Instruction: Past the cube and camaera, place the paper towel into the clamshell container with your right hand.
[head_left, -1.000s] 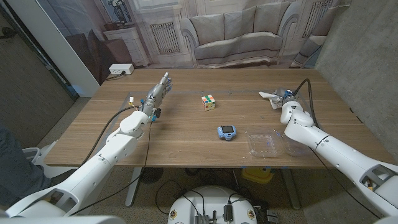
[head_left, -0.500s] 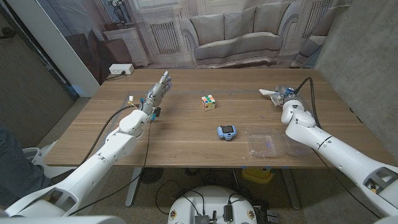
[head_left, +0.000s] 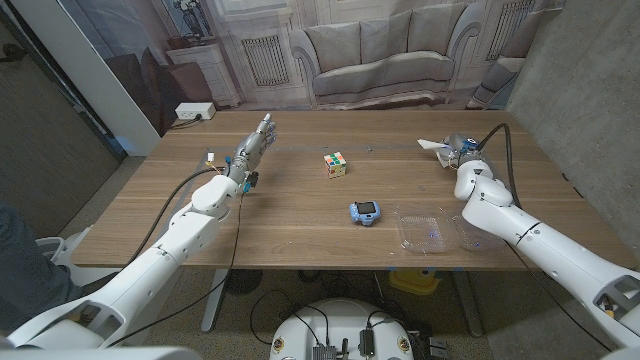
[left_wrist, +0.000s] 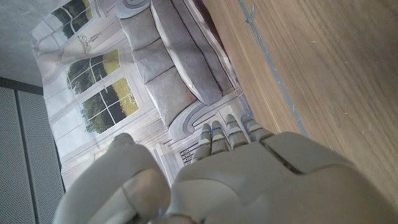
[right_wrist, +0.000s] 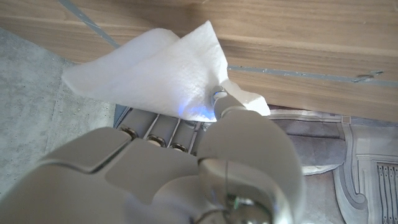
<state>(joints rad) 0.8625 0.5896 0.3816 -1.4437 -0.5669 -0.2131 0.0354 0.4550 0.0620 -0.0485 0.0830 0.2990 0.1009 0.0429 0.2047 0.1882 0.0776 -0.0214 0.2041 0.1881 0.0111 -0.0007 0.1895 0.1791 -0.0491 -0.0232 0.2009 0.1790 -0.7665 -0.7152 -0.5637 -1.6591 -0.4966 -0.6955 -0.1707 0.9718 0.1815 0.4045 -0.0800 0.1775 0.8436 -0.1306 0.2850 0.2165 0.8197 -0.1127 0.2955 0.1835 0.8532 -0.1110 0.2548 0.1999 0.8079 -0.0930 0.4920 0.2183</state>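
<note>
**A:** While the right hand hangs over the far right of the bench, which way does it have to carry its load?

**B:** Back toward the robot. The clamshell container lies open at the near right edge of the bench, almost straight in from the hand along the right forearm. Its long axis runs roughly across the bench, two clear halves side by side. The right arm is by far the nearer one; the left hand is well apart, up at the far left of the bench.

**A:** And the paper towel?

**B:** Held. In the right wrist view the paper towel is pinched between the thumb and the fingers, its free corner fanning out past them. In the head view it shows as a white flap sticking out from the hand toward the bench's middle.

**A:** The left hand?

**B:** Holds nothing, fingers straight and together, thumb apart.

**A:** What sits between?

**B:** The camera, blue, lies just beside the container on its left; the cube is further off, near the middle.

**A:** Any writing?

**B:** None I can read; the cube shows only coloured squares.
</note>
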